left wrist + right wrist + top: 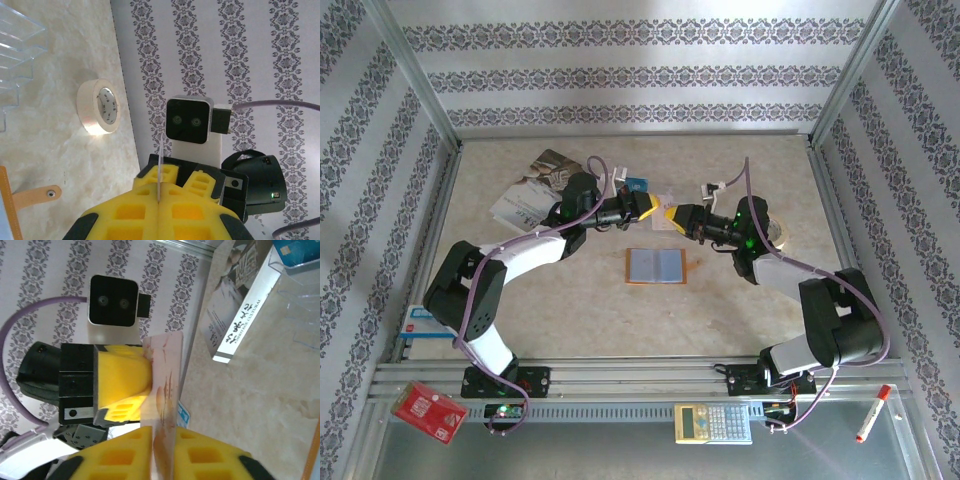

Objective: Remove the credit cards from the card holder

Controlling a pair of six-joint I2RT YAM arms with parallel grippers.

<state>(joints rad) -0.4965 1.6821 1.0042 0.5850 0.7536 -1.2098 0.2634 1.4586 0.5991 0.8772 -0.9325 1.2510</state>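
Observation:
The orange card holder (657,266) lies open and flat on the table, its blue-grey pockets facing up. Above and behind it my two grippers meet tip to tip on one pale credit card (665,213) marked with reddish streaks. My left gripper (651,208) is shut on the card, which shows edge-on (160,170) between its yellow pads (159,202). From the other side my right gripper (167,432) is closing on the same card (167,370). A left finger (122,372) presses its far end. A blue card (636,184) stands in a clear rack.
A white booklet (525,205) lies at the back left. A tape roll (778,232) sits by the right arm. On the front rail are a red packet (428,408), a calculator (712,423) and a marker (872,413). A white-and-blue box (420,320) lies at the left edge.

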